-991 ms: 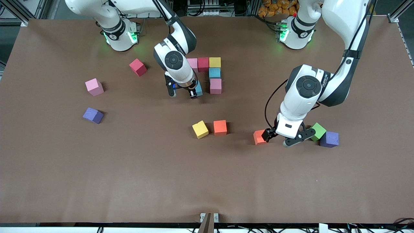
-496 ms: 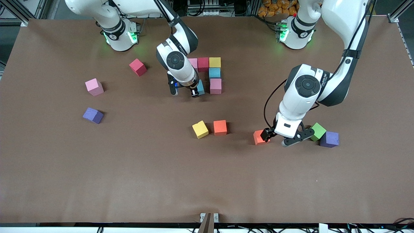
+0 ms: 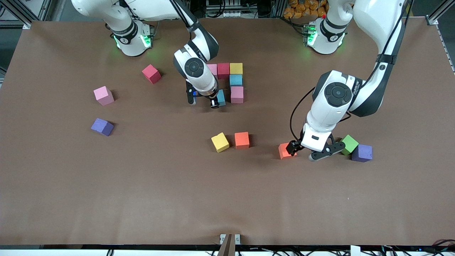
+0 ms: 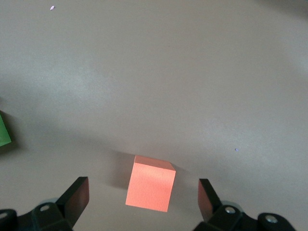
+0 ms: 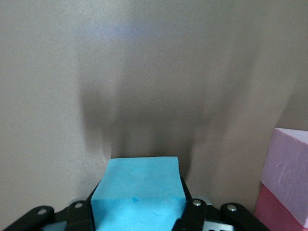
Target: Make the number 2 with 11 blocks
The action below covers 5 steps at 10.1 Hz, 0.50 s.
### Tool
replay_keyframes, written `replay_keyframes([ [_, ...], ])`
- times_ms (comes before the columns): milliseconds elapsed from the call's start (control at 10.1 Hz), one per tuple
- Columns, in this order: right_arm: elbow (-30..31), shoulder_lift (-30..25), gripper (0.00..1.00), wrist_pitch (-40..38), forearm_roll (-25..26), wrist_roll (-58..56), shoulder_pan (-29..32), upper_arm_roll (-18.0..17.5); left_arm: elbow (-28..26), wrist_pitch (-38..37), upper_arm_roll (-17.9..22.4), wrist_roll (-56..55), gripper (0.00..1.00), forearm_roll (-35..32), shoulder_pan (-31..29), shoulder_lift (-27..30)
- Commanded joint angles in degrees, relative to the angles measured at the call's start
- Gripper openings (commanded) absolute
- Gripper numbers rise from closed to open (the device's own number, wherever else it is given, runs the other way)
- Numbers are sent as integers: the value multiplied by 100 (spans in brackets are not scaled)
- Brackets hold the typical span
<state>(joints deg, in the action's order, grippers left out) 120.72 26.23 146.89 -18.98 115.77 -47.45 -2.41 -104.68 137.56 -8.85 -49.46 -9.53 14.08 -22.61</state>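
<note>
Brown table [image 3: 142, 185], blue block [image 5: 138, 192] apparently gripped.

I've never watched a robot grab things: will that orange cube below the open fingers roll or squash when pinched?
The orange block has flat faces and sits square on the table, so it probably won't roll. Its matte surface looks foam-like, so likely light, slightly squashy and not slippery. The left gripper is open high above it, untouched.
</note>
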Motion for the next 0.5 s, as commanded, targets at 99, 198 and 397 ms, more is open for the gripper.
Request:
replay_keyframes([
  [99, -83, 49, 0, 77, -71, 156, -36, -49, 132, -106, -2, 24, 100, -145, 7, -24],
  [198, -109, 49, 0, 77, -71, 226, -45, -49, 132, -106, -2, 32, 100, -145, 7, -24],
  [397, -118, 58, 0, 86, -71, 279, -45, -58, 132, -106, -2, 41, 100, -145, 7, -24],
])
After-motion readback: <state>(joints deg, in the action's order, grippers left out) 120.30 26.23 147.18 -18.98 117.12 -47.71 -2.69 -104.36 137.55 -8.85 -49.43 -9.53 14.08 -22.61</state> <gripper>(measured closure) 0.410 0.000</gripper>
